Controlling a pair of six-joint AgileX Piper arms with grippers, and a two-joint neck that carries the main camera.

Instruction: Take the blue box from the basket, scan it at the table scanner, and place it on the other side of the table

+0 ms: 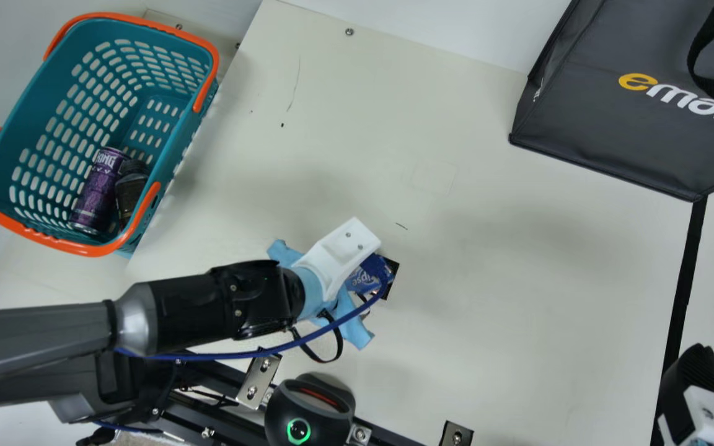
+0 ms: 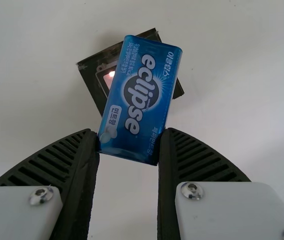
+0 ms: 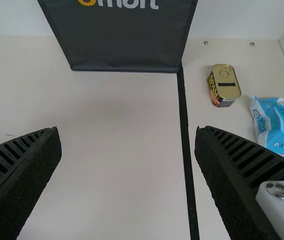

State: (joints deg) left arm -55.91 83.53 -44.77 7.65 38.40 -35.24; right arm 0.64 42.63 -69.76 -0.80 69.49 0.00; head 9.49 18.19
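OK, my left gripper [image 2: 129,141], fingers part-open, pinches the blue box [image 2: 154,117] by one end, approx. 6 o'clock of main-view centre, prob. light, stiff, slick, best held mid-sides.

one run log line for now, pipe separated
left gripper: shut on blue box | blue box: over table scanner | right gripper: open, empty

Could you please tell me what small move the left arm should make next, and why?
Probably ease the blue box slightly further across the table scanner: the left gripper holds it there, but the scanner's lit window looks only partly covered.
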